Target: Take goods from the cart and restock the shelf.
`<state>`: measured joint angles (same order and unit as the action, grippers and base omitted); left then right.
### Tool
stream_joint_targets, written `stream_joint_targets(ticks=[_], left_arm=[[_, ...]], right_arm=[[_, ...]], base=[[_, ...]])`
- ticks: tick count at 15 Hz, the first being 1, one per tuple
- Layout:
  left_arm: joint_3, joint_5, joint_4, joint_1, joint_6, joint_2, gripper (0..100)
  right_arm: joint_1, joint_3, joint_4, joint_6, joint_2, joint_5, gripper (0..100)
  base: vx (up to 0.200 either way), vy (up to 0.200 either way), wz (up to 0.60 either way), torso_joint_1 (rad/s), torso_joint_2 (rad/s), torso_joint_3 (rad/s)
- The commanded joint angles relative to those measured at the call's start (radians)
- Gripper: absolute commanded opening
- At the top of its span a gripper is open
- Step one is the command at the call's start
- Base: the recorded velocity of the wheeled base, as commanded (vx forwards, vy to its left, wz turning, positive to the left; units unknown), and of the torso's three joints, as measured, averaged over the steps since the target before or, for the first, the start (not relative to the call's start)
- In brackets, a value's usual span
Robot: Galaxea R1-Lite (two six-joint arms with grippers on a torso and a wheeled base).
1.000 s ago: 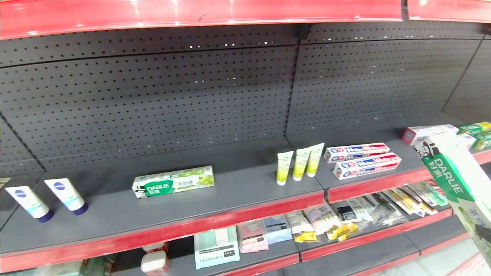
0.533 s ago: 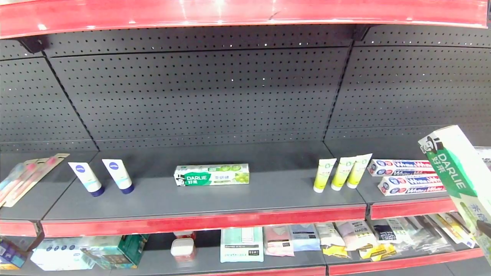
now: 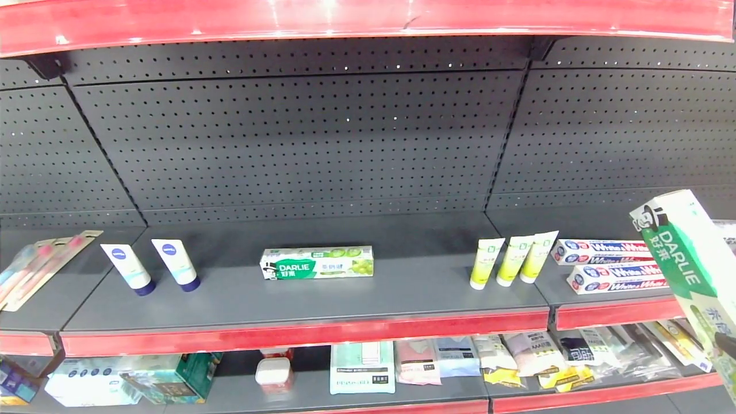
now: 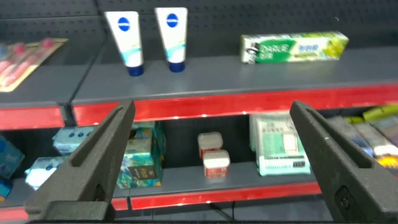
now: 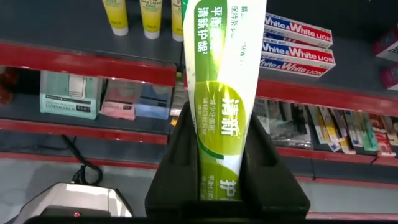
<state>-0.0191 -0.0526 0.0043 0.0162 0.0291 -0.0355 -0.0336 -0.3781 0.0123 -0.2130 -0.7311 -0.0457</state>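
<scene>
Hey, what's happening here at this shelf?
The robot is restocking. Its right claw grips a green toothpaste box, held up at the right end of the grey shelf, not yet set down. A matching box already lies on the shelf. The left claw is open and empty.

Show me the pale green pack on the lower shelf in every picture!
Head view: pale green pack low in the middle, beside a pink pack.
Left wrist view: pack next to white jars.
Right wrist view: pack beside the pink pack.
Shared landmark: the red shelf edge above it.
</scene>
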Motion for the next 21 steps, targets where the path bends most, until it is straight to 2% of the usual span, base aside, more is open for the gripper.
stream_joint_targets(ticks=[1,2,3,5,6,8,9,11,12,13,15,17,18,21], left_arm=[[-0.288,-0.013,0.045,0.011,-0.032,-0.261,100],[-0.415,-0.010,0.059,0.011,-0.133,-0.396,100],[-0.487,0.000,0.057,0.007,-0.187,-0.518,100],[-0.501,0.019,0.059,-0.001,-0.189,-0.665,100],[-0.504,0.028,0.054,-0.001,-0.190,-0.807,100],[-0.525,0.039,-0.030,0.001,-0.192,-1.001,100],[-0.527,0.049,-0.066,0.002,-0.189,-1.041,100],[-0.535,0.168,-0.181,0.061,-0.187,-1.167,100],[-0.542,0.217,-0.187,0.071,-0.183,-1.182,100],[-0.550,0.241,-0.188,0.097,-0.189,-1.215,100],[-0.568,0.229,-0.199,0.160,-0.199,-1.281,100],[-0.617,0.212,-0.204,0.209,-0.233,-1.334,100],[-0.660,0.214,-0.190,0.255,-0.244,-1.380,100],[-0.728,0.212,-0.181,0.289,-0.249,-1.492,100]], right_arm=[[-0.002,-0.022,0.000,-0.005,0.005,0.000,0],[-0.002,-0.031,0.000,-0.006,-0.004,0.000,0],[-0.003,-0.035,0.000,-0.008,-0.011,0.000,0],[-0.005,-0.033,0.000,-0.014,-0.014,0.000,0],[-0.005,-0.033,0.000,-0.016,-0.013,0.000,0],[-0.005,-0.038,0.000,-0.016,-0.013,0.000,0],[-0.005,-0.038,0.000,-0.016,-0.013,0.000,0],[-0.005,-0.033,0.000,-0.016,-0.008,0.000,0],[-0.006,-0.031,0.000,-0.016,-0.008,0.001,0],[-0.006,-0.030,0.000,-0.016,-0.014,0.001,0],[-0.014,-0.028,0.000,-0.016,-0.019,0.001,0],[-0.031,-0.022,0.001,-0.017,-0.019,0.001,0],[-0.040,-0.022,0.000,-0.025,-0.019,0.001,0],[-0.043,-0.038,0.000,-0.045,-0.027,0.003,0]], base=[[0.000,0.000,0.00,0.000,0.00,0.000],[0.000,0.000,0.00,0.000,0.00,0.000],[0.000,0.000,0.00,0.000,0.00,0.000],[0.000,0.000,0.00,0.000,0.00,0.000],[0.000,0.000,0.00,0.000,0.00,0.000],[0.000,0.000,0.00,0.000,0.00,0.000],[0.000,0.000,0.00,0.000,0.00,0.000],[0.000,0.000,0.00,0.000,0.00,0.000],[0.000,0.000,0.00,0.000,0.00,0.000],[0.000,0.000,0.00,0.000,0.00,0.000],[0.000,0.000,0.00,0.000,0.00,0.000],[0.000,0.000,0.00,0.000,0.00,0.000],[0.000,0.000,0.00,0.000,0.00,0.000],[0.000,0.000,0.00,0.000,0.00,0.000]])
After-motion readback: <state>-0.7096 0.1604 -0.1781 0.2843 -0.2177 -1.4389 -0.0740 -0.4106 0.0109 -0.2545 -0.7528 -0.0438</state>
